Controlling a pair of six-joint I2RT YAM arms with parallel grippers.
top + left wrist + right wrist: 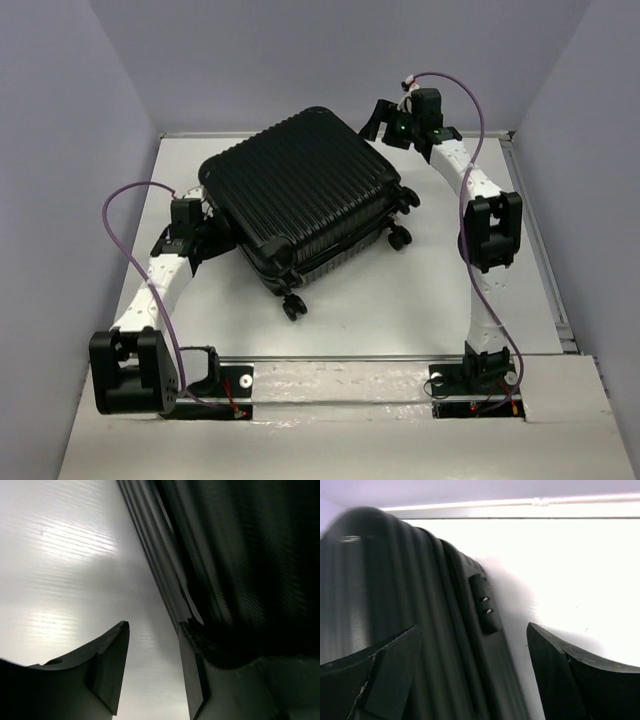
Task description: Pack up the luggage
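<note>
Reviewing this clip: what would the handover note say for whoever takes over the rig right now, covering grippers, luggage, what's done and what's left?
Left gripper: open, holding nothing, low beside the left side of the luggage.
Right gripper: open, holding nothing, at the luggage's far right corner.
Luggage: lies flat on the table, turned askew, with its wheels toward the near right.
Done: the shells appear closed together.
Left: the views don't show whether it is zipped or latched, so check the seam first.
</note>
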